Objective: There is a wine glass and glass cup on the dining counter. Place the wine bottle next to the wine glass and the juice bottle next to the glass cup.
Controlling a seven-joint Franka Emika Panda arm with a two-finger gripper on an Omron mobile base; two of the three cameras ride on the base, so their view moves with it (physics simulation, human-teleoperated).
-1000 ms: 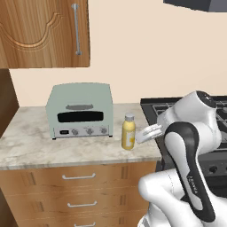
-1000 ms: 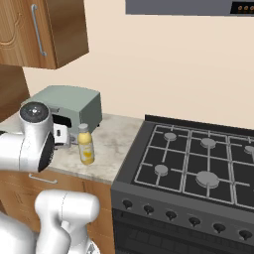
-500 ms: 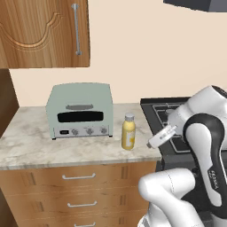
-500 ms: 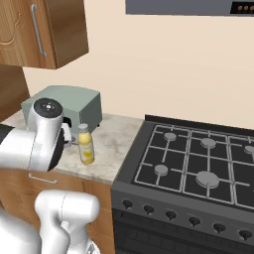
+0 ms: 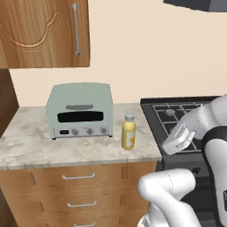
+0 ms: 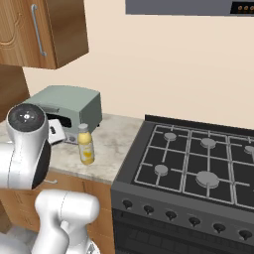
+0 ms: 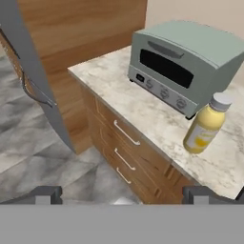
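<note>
Marbled bench (image 5: 40, 153), beside toaster oven (image 5: 80, 110): juice bottle (image 5: 128, 131), upright, light, rigid, smooth; you grip mid-body. Jaws wide open, empty.

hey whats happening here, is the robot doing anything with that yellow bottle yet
Not yet. The juice bottle stands upright on the marbled worktop, just right of the grey toaster oven and left of the gas stove. The white arm's gripper is open and holds nothing; it hangs off the worktop's front edge, above the drawers, with the bottle ahead of it. Nothing is touching the bottle.
</note>
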